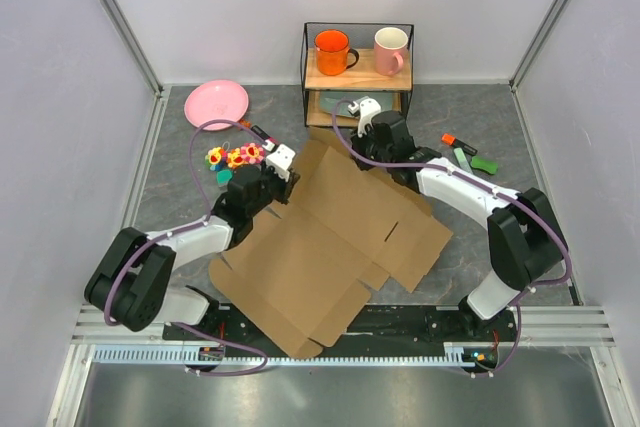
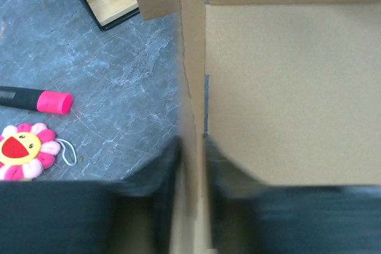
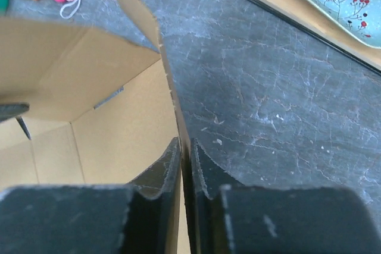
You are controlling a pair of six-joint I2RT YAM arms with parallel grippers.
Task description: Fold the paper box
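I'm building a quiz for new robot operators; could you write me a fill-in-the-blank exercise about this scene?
The left gripper is opening and the right gripper is shut on a wall of the paper box, made of brown ____.
On the rack, the mug left of the pink mug is ____.
The plate at the far left is ____.
Missing words: cardboard; orange; pink.

The fingers (image 2: 162, 173) of the left gripper (image 2: 191, 144) are blurred; contact with the paper box (image 2: 286, 87) cannot be confirmed. To their left, the marker (image 2: 36, 100) is cropped. Ahead of the right gripper (image 3: 186, 147), the plate (image 3: 333, 4) is cropped.
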